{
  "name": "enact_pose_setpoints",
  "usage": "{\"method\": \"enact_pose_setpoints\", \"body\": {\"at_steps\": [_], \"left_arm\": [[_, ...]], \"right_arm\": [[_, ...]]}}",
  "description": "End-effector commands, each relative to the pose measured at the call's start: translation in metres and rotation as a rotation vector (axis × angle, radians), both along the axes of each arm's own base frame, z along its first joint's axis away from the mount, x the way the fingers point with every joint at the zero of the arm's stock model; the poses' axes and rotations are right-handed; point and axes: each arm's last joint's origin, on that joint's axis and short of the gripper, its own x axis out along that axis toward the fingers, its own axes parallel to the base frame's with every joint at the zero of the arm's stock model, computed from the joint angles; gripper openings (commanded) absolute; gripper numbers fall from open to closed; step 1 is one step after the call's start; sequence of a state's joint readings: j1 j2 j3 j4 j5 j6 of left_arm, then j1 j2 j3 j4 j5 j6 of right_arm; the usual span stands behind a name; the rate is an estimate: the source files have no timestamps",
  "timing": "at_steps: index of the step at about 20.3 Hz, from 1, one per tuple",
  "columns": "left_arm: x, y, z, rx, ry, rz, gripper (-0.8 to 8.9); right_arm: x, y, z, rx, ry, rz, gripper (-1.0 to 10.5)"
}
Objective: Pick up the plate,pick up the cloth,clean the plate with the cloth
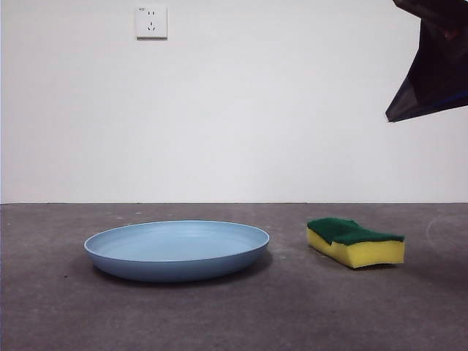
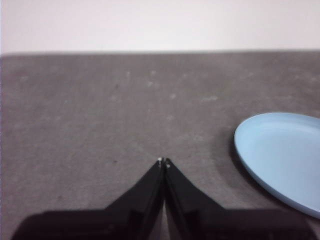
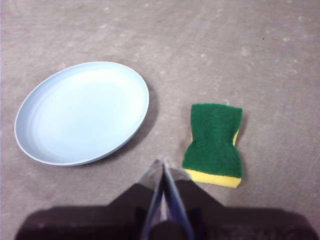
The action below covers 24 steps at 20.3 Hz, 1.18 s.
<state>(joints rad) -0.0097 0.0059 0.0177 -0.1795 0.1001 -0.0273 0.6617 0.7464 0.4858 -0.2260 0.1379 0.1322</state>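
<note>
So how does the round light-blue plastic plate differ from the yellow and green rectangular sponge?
The round light-blue plastic plate is wide, shallow and one colour; the yellow and green rectangular sponge is small, blocky and two-layered, green scouring side up. The plate's rim is smooth, the sponge's sides wavy. Both lie on the grey table, apart and ungrasped.

A: Where do things lie from the right gripper (image 3: pixel 163 161)?
B: It hangs high above the grey table (image 1: pixel 234 314). The round light-blue plastic plate (image 3: pixel 82 112) lies ahead to its left, the yellow foam sponge with the green scouring layer (image 3: pixel 214 142) just ahead to its right.
A: Touching?
B: No, apart, side by side.
</note>
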Motion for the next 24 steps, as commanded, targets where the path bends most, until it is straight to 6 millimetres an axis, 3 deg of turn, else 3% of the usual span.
{"method": "enact_pose_setpoints", "body": {"at_steps": [1, 16, 19, 24], "left_arm": [[0.001, 0.002, -0.004, -0.003, 0.009, 0.013, -0.03], [0.001, 0.002, -0.004, -0.003, 0.007, 0.017, -0.03], [0.001, 0.002, -0.004, -0.003, 0.007, 0.017, -0.03], [0.001, 0.002, -0.004, -0.003, 0.007, 0.017, -0.03]], "right_arm": [[0.0, 0.0, -0.001, 0.01, 0.001, -0.003, 0.0], [0.0, 0.0, -0.001, 0.005, -0.002, -0.005, 0.0], [0.002, -0.006, 0.0, -0.088, -0.069, -0.154, 0.0], [-0.007, -0.028, 0.016, -0.033, -0.16, -0.277, 0.0]]}}
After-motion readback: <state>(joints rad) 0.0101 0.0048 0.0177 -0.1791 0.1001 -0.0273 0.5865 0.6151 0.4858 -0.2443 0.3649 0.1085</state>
